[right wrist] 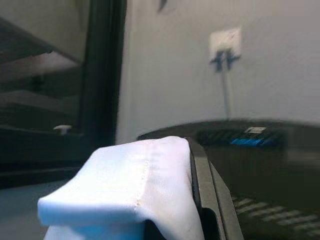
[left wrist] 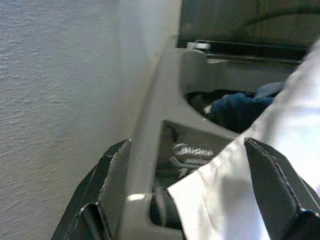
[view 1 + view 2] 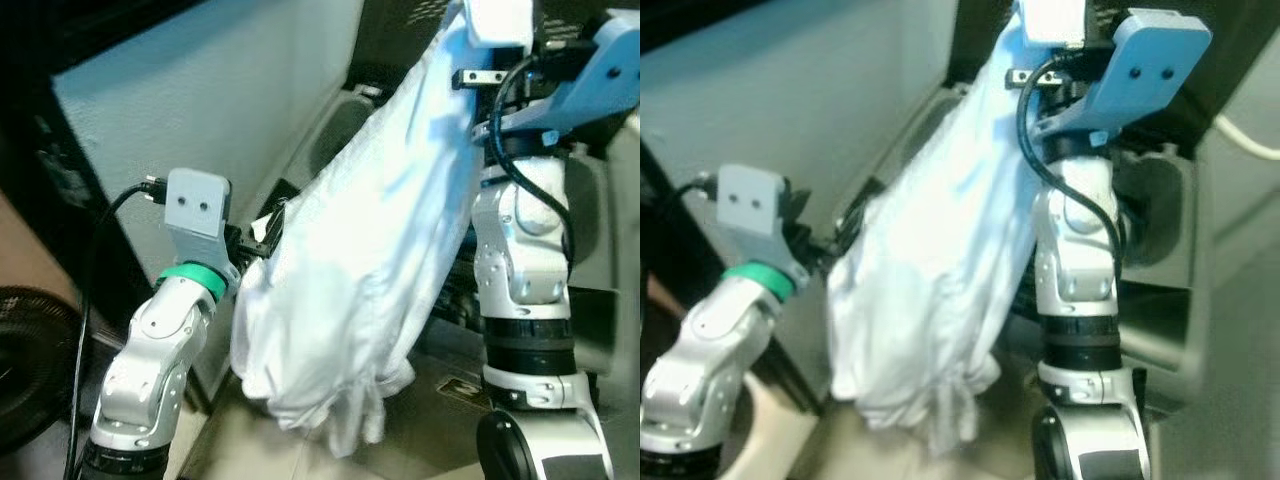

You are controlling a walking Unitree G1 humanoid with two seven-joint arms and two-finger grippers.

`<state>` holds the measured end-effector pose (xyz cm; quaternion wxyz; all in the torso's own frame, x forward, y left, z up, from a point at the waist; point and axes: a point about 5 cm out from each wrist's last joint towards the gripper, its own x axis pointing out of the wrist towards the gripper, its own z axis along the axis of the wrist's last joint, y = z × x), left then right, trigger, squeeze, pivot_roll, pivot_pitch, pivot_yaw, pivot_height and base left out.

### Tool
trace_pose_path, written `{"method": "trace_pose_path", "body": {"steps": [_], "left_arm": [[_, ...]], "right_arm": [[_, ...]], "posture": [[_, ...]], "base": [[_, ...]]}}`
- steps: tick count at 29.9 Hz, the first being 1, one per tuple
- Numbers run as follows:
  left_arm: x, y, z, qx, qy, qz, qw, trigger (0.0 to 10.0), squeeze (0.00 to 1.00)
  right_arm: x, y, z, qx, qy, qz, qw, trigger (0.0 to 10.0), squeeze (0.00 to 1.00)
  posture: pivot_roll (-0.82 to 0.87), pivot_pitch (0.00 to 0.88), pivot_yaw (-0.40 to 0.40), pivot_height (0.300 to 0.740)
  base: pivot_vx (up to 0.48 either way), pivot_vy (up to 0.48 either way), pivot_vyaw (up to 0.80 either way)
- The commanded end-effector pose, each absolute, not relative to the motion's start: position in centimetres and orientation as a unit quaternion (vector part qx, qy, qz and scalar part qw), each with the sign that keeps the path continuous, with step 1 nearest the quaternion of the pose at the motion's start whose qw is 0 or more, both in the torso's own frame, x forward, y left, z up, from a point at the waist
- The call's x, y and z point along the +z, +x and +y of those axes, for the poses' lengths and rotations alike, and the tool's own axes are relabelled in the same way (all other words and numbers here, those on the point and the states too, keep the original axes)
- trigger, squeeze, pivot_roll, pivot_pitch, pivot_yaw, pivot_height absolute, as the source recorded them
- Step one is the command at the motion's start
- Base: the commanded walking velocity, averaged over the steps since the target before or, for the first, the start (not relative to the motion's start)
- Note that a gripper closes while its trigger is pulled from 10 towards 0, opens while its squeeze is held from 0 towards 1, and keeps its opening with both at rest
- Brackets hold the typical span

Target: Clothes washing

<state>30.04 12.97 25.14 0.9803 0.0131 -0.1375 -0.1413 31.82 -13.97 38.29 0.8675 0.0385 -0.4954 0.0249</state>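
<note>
The right tool (image 1: 165, 200) is gripping a fold of the white garment (image 3: 370, 250), its black fingers (image 1: 210, 190) clamped on the cloth, and is holding it high up at the far right of the scene. From that grip the garment is hanging down in a long, wrinkled drape, its bunched lower end dangling near the floor between the two silver arms. The left tool (image 2: 190, 200) is reaching in at the garment's left edge with its fingers (image 2: 115, 185) spread apart, and an edge of the white cloth is lying between them; whether it is actually pinching the cloth cannot be told.

Beyond the left tool, the grey washing machine (image 2: 165, 105) is standing with its lid raised, and a dark blue piece of clothing (image 2: 240, 107) is lying inside its tub. A pale wall (image 3: 200, 100) is running along the left of the machine. In the right wrist view, a wall socket (image 1: 225, 45) is showing on the far wall.
</note>
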Motion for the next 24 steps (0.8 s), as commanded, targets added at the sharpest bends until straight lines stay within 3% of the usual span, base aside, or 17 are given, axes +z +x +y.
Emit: {"method": "trace_pose_path", "body": {"steps": [1, 24], "left_arm": [[24.87, 29.93, 12.86, -0.146, 0.015, -0.133, 0.98, 10.0, 0.0], [24.95, 30.18, 12.73, -0.15, 0.015, -0.134, 0.979, 10.0, 0.0]], "right_arm": [[38.83, 31.32, -14.52, 0.014, 0.045, -0.509, 0.859, 10.0, 0.0], [38.63, 31.38, -14.8, 0.01, 0.043, -0.501, 0.864, 10.0, 0.0]], "posture": [[0.1, 0.099, 0.001, 0.724], [0.09, 0.09, 0.004, 0.724]], "base": [[0.0, 0.0, -0.8], [0.0, 0.0, -0.8]]}}
